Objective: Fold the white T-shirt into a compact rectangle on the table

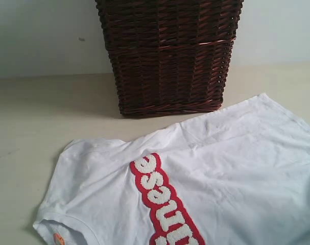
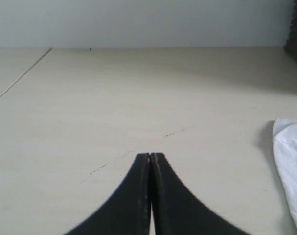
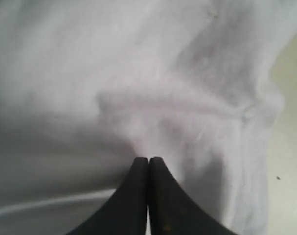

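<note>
Soft, matt white cloth, lightly creased and with stitched hems, for the white T-shirt (image 1: 236, 153). Fuzzy, towelling-like white pile edged in red for the letters (image 1: 162, 199) across its chest. Smooth pale beige finish with a low sheen and a few faint dark scuffs on the table (image 1: 22, 127). Rough-ribbed dark brown woven wicker, slightly glossy, on the far basket (image 1: 170, 51). Smooth matt black, plastic-looking, on the left claw (image 2: 150, 155) and right claw (image 3: 148, 158).

White T-shirt (image 1: 236, 153), fuzzy white letters (image 1: 162, 201) outlined red, orange tag (image 1: 58, 239); dark brown wicker basket (image 1: 170, 51); pale beige table (image 1: 27, 117); black hands (image 2: 150, 159)
</note>
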